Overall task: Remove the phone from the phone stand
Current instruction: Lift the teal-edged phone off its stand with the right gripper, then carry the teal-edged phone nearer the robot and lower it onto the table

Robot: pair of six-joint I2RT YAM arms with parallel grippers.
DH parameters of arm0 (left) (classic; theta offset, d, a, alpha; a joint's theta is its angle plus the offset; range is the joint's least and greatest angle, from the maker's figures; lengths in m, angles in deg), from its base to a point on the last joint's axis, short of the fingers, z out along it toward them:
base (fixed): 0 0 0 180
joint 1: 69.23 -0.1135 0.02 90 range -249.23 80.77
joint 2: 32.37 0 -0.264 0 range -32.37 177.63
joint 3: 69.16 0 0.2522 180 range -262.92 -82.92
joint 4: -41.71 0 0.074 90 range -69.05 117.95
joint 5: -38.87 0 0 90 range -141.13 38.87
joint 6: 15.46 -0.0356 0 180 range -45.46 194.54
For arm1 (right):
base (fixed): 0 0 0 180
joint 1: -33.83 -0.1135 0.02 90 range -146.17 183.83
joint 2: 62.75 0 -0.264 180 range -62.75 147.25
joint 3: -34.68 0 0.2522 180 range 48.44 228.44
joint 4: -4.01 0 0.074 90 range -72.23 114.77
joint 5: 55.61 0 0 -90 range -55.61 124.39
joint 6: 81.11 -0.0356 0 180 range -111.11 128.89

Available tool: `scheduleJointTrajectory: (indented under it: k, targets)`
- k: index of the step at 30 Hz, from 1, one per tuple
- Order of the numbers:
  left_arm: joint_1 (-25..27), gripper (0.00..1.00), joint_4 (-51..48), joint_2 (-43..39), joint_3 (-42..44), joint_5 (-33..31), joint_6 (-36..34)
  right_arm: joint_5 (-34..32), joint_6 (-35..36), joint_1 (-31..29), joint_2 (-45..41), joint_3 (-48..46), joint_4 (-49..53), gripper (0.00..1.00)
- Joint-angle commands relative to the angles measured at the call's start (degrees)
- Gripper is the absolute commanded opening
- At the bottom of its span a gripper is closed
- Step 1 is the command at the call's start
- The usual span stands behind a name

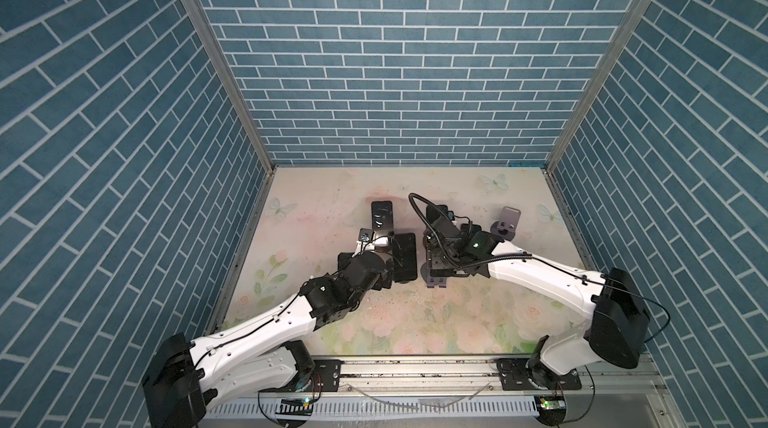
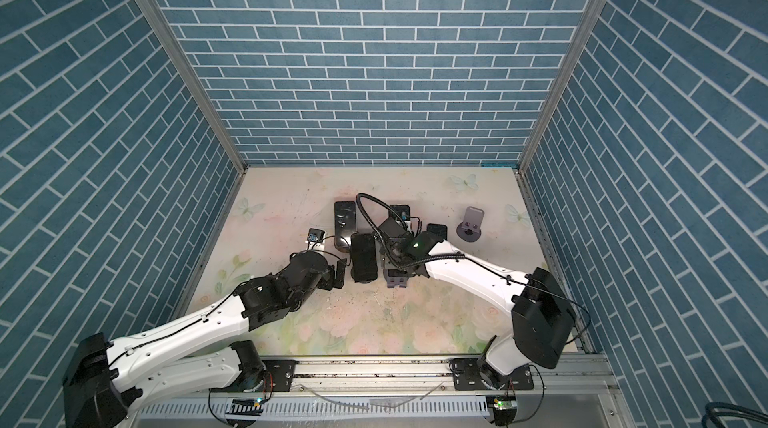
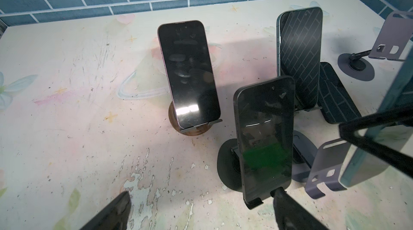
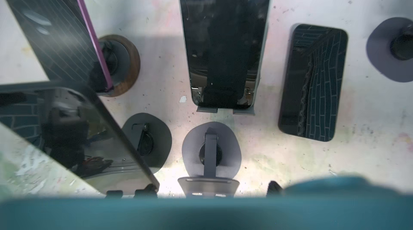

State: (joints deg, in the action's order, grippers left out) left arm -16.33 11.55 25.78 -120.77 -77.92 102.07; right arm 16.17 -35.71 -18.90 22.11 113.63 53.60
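Note:
My right gripper [image 4: 212,195] is shut on a teal-edged phone [image 3: 366,164], held clear above an empty grey phone stand [image 4: 211,150]. The phone shows as a blurred teal band [image 4: 201,213] across the right wrist view. One of the right gripper's black fingers [image 3: 348,131] crosses the phone's face. In both top views that gripper [image 1: 436,261] [image 2: 395,261] covers the phone, and the stand [image 1: 434,280] sits below it. My left gripper [image 3: 201,213] is open and holds nothing. In the left wrist view one fingertip [image 3: 278,192] overlaps the bottom of a black phone [image 3: 266,139] on a dark stand.
A purple-edged phone [image 3: 190,74] leans on a round wooden stand [image 4: 131,65]. Another teal phone [image 3: 299,56] stands behind on a grey stand, and a dark phone [image 4: 312,81] lies flat beside it. An empty purple-grey stand [image 1: 508,224] is at the far right.

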Motion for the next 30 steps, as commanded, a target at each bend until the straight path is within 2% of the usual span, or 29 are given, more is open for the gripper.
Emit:
scheduleJointTrajectory:
  k: [1,12,22,30]
  targets:
    - [0.36,1.0,-1.27,0.73,-0.91,-0.63,-0.56,-2.0,0.9,2.61,-4.81,1.22,3.11,0.63]
    - [0.36,1.0,-1.09,3.29,-1.97,-0.24,-0.85,3.19,2.67,12.59,-14.47,-8.78,12.43,0.63]
    - [0.31,1.0,-0.72,4.92,-3.71,0.95,-0.84,14.43,0.42,13.18,-13.58,-18.47,11.15,0.63]
    - [0.36,1.0,-0.76,5.04,-3.81,0.88,-0.9,16.84,-0.22,13.05,-9.86,-21.72,7.78,0.64]
